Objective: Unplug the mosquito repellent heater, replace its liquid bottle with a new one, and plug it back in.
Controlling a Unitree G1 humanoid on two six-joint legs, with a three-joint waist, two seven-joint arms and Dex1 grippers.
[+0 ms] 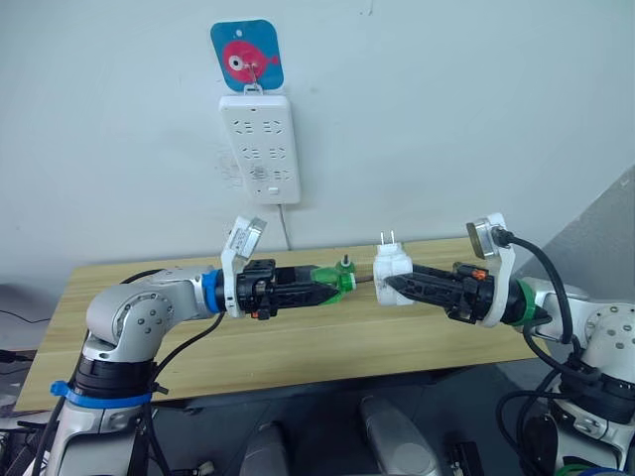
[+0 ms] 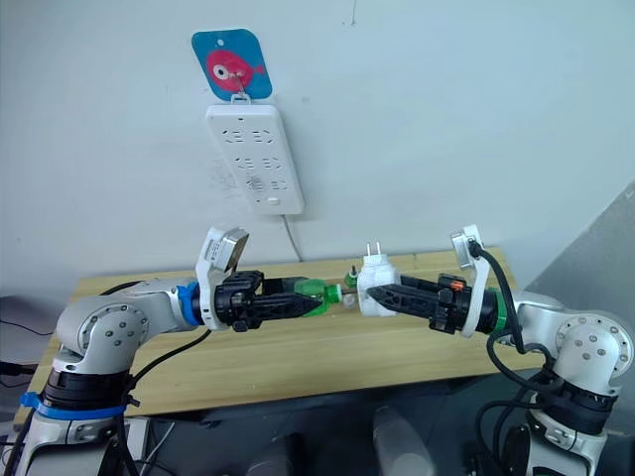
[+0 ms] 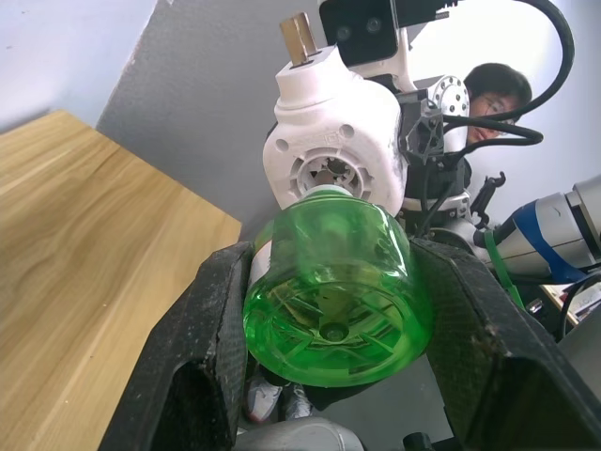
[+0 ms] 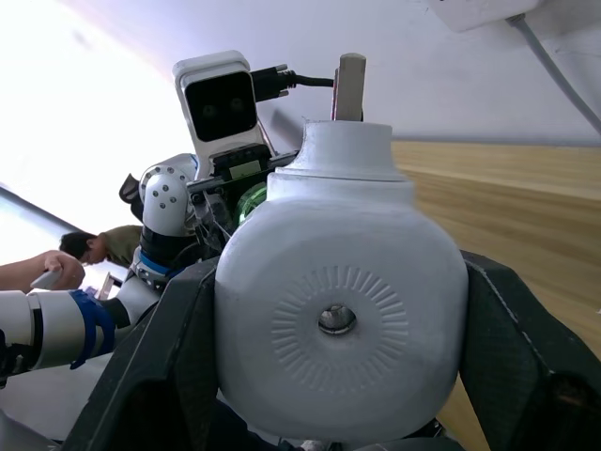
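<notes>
My left gripper (image 1: pixel 332 283) is shut on a green translucent liquid bottle (image 1: pixel 335 281), held sideways above the wooden table (image 1: pixel 298 347). Facing it from the right, my right gripper (image 1: pixel 393 288) is shut on the white mosquito repellent heater (image 1: pixel 393 264), whose two metal prongs point up. The bottle's neck points at the heater's round socket (image 3: pixel 324 174), with only a small gap between them. In the right wrist view the heater (image 4: pixel 338 319) sits between my black fingers (image 4: pixel 526 348). A small green thing with a dark tip (image 1: pixel 345 264) shows just behind the gap.
A long white power strip (image 1: pixel 260 147) hangs on the wall under a blue fish hook (image 1: pixel 247 55), its cable dropping to the table. A person (image 3: pixel 493 89) sits beyond the table's right end.
</notes>
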